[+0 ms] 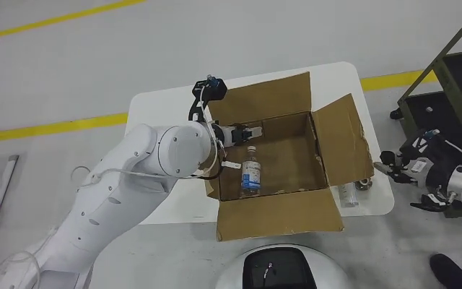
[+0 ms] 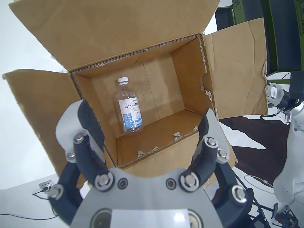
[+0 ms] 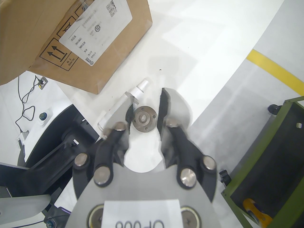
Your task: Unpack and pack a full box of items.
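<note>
Left tool (image 2: pixel 146 110), spread wide and empty, hangs over the open brown cardboard box (image 1: pixel 278 97); the clear labelled plastic bottle (image 1: pixel 250 173) lies mid-frame below, cap end toward the tool.

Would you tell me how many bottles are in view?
2. One labelled bottle lies on the floor of the cardboard box; a second bottle lies on the table outside it, beside a metal disc. Flaps may hide others.
</note>
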Motion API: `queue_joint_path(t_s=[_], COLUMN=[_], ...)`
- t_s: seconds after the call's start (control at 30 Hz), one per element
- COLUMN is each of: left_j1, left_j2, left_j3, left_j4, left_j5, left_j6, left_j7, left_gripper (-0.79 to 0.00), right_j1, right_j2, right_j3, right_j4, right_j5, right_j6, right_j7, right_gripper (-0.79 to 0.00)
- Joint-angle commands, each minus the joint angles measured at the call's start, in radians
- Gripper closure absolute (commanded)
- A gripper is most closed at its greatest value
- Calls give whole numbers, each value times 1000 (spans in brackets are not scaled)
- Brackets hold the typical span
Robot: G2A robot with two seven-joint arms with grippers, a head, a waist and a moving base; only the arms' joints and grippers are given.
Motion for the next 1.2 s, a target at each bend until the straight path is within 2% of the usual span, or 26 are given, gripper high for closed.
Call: queue_joint_path(t_s=[0.0,0.17,0.27,0.33,0.47,0.57,0.7,0.83,1.17], left_j1=[0,0,0,0,0,0,0,0,0], left_j2=[0,0,0,0,0,0,0,0,0], left_j3=[0,0,0,0,0,0,0,0,0], left_j4=[0,0,0,0,0,0,0,0,0], left_j5=[0,0,0,0,0,0,0,0,0], left_j6=[0,0,0,0,0,0,0,0,0], left_j7=[0,0,0,0,0,0,0,0,0], left_gripper=[-785,-785,-785,-785,-785,-785,-785,-785,-785], right_j1=[0,0,2,18,76,100,118,151,151], right_j2=[0,0,5,10,29,56,115,169,169], right_j3=[0,0,-14,-19,-51,-122,-259,-332,-332], right_j4=[0,0,-33,-47,-78,-104,-127,-131,-131], right_j5=[0,0,-57,-82,-122,-182,-295,-302,-302], right_j6=[0,0,2,24,59,128,207,269,269], right_j7=[0,0,1,28,163,232,311,373,373], right_gripper=[-785,-785,-785,-785,-785,-785,-785,-785,-785])
